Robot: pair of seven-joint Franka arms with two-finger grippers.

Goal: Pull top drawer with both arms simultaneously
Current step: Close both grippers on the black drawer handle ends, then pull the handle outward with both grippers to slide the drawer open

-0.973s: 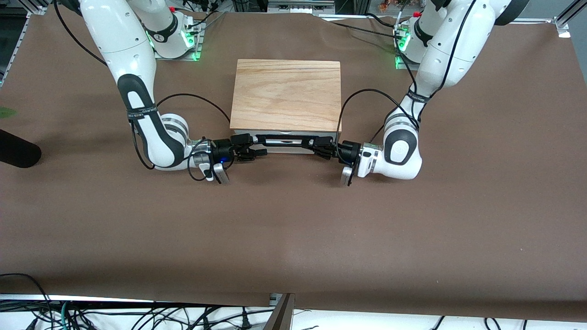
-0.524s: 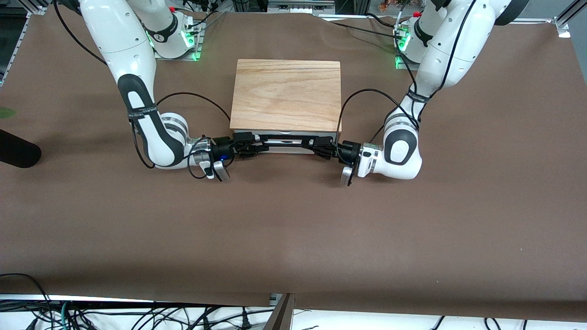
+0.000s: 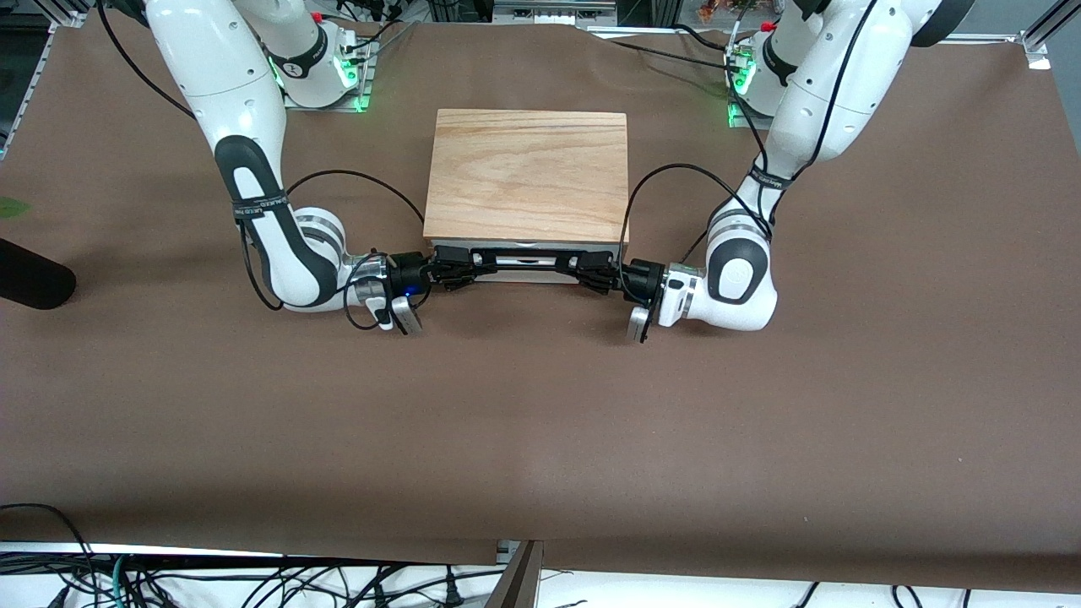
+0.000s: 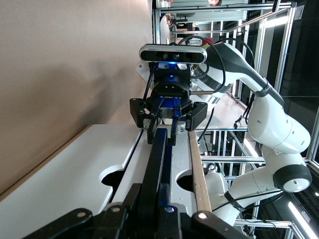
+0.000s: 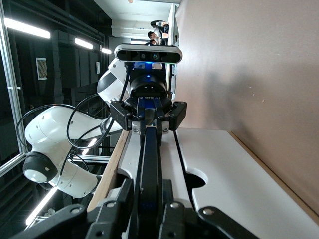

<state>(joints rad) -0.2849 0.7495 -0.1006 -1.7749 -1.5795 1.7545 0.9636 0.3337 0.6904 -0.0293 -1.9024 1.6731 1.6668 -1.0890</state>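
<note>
The top drawer sits at the front of a box with a wood-grain top; its white front looks flush with the box. Its black bar handle runs along the front. My right gripper is closing on the handle's end toward the right arm's side. My left gripper is shut on the other end. In the left wrist view my gripper clamps the bar, with the right gripper at its other end. The right wrist view shows my gripper on the bar.
The brown table cover lies open in front of the drawer. A black rounded object lies at the table's edge toward the right arm's end. Both arms' elbows rest low beside the box.
My right gripper has started to close on the handle's end. The left gripper has stayed on its end. The drawer has not visibly moved.
</note>
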